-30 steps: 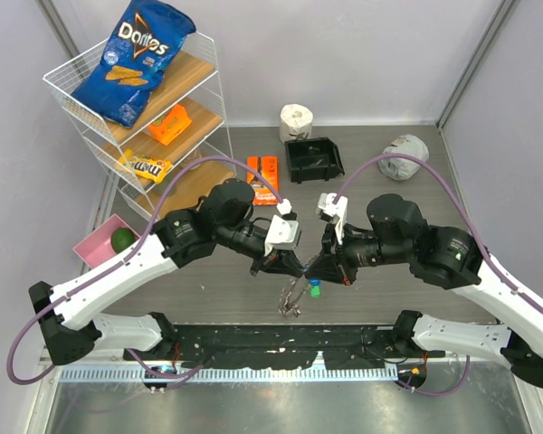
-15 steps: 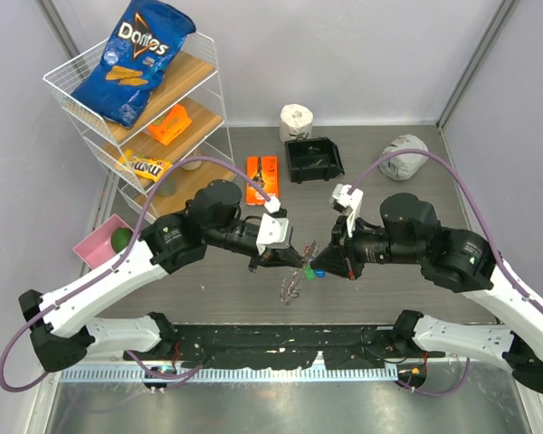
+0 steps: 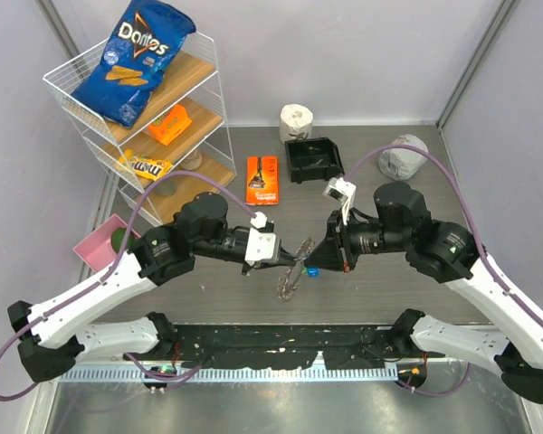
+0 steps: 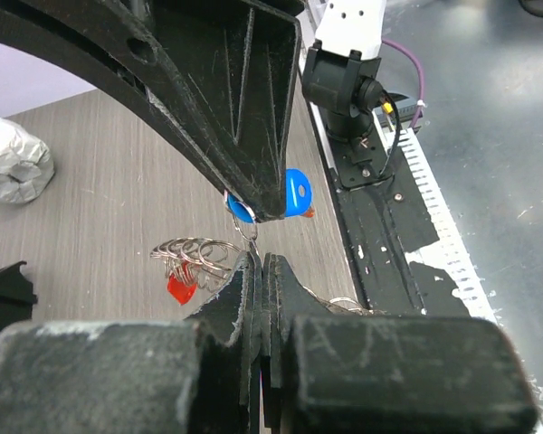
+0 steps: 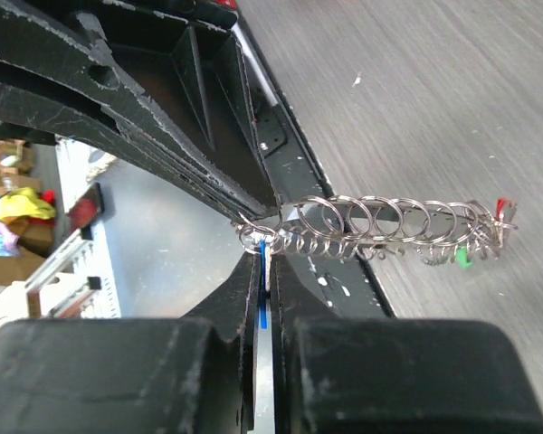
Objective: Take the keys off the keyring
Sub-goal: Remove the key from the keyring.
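Hanging keyring (image 3: pixel 292 269) (blue key (image 4: pixel 294 192) pinched) near table (image 3: pixel 213 298) edge

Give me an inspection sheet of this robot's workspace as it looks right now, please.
Surface: grey wood-look table; no spills seen.
Job's things: keyring strung out between the two hands; blue key at the gripped end; red key head and green key head further along.
Clutter: orange packet, black bin, paper roll, grey bundle, pink tray.
Hands: left hand shut, pinching the keyring; right hand shut on the blue key.
Cables: purple cables arch over each arm, away from the keyring.
Surroundings: wire rack holding a Doritos bag and other snacks; plain grey walls.
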Controlling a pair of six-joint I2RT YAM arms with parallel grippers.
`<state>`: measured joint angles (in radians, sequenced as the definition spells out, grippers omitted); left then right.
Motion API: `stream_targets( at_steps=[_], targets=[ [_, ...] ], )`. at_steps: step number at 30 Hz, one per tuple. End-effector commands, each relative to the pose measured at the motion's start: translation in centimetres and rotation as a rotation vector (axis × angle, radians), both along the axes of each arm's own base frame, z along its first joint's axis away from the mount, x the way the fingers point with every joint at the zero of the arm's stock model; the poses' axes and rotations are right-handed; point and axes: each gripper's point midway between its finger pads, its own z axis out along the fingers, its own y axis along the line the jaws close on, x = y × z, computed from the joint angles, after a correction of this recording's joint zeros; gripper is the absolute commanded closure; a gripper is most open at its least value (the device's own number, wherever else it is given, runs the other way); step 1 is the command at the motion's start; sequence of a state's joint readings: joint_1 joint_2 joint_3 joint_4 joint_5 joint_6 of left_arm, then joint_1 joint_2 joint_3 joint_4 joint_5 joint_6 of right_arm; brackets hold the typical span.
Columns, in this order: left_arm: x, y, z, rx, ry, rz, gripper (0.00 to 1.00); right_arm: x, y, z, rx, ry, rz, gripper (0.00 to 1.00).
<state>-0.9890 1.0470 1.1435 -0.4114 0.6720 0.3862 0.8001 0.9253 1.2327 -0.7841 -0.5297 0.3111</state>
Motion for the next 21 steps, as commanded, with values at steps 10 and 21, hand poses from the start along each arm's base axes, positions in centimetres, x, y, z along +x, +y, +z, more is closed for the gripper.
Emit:
stream_targets(
  at_steps=[10, 21],
  targets=[
    [-2.3, 2.4, 0.0, -0.056, -0.063, -0.009, 1.0, 1.0, 0.7, -1.0, 0.186, 0.175, -0.014, 0.95],
    [-1.7, 1.0, -1.5, -0.019, -0.04, 0.033, 1.0, 2.1, 0.9, -2.1, 0.2, 0.203, -0.053, 0.95]
  ],
)
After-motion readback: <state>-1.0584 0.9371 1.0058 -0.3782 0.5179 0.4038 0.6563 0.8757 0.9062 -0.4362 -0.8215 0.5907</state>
